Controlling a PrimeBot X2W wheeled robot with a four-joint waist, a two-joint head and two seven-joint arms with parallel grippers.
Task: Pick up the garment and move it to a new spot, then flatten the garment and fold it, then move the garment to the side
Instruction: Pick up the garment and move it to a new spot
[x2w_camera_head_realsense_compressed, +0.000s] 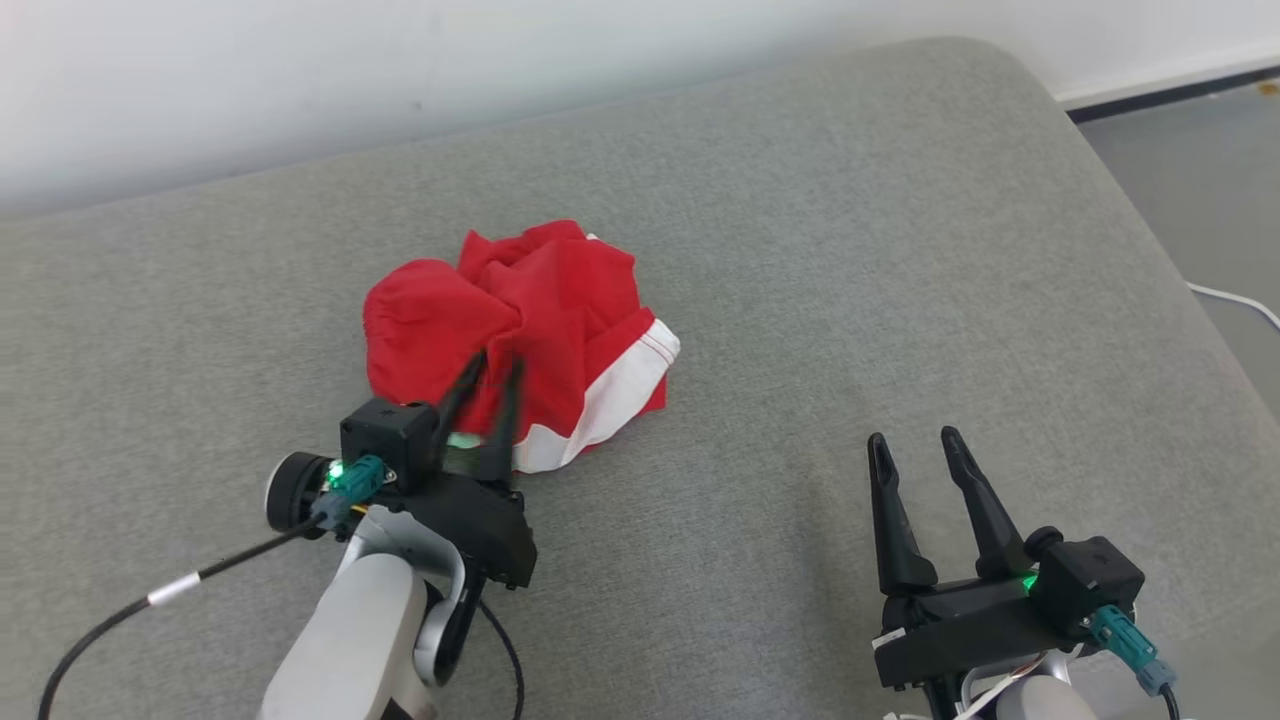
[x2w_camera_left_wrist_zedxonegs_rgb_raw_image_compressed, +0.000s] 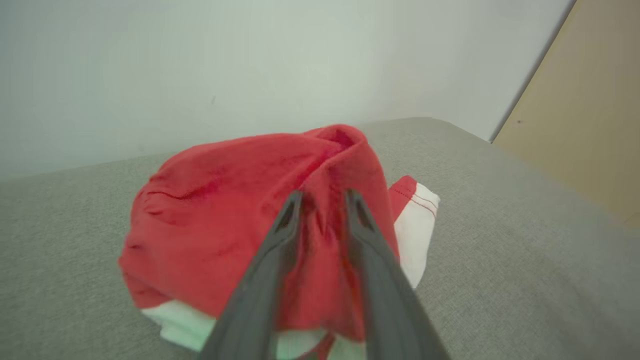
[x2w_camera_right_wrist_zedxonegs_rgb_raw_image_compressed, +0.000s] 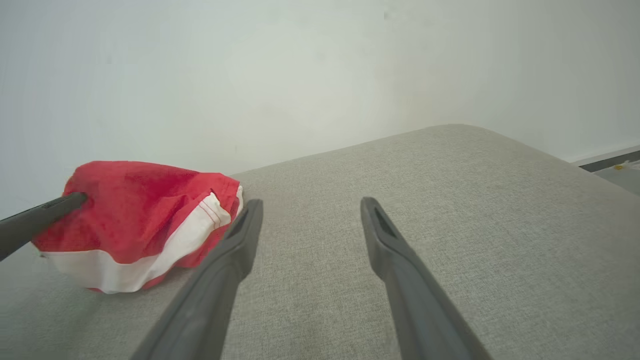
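The garment (x2w_camera_head_realsense_compressed: 540, 310) is a crumpled red piece with a white band, heaped on the grey cushion (x2w_camera_head_realsense_compressed: 850, 250). My left gripper (x2w_camera_head_realsense_compressed: 500, 362) reaches into its near side, jaws a narrow gap apart and opening, letting go of a ridge of red cloth between them; the left wrist view shows that fold of the garment (x2w_camera_left_wrist_zedxonegs_rgb_raw_image_compressed: 210, 220) rising between the left gripper (x2w_camera_left_wrist_zedxonegs_rgb_raw_image_compressed: 322, 197) tips. My right gripper (x2w_camera_head_realsense_compressed: 912, 440) hovers open over bare cushion to the right of the heap, holding nothing. In the right wrist view the garment (x2w_camera_right_wrist_zedxonegs_rgb_raw_image_compressed: 140, 220) lies left of the right gripper (x2w_camera_right_wrist_zedxonegs_rgb_raw_image_compressed: 310, 205), with a left fingertip (x2w_camera_right_wrist_zedxonegs_rgb_raw_image_compressed: 45, 216) poking into it.
A pale wall runs behind the cushion. The cushion's rounded right edge drops to grey floor (x2w_camera_head_realsense_compressed: 1200, 180), where a white cable (x2w_camera_head_realsense_compressed: 1240, 300) lies. A beige panel (x2w_camera_left_wrist_zedxonegs_rgb_raw_image_compressed: 590, 125) stands at the far right in the left wrist view.
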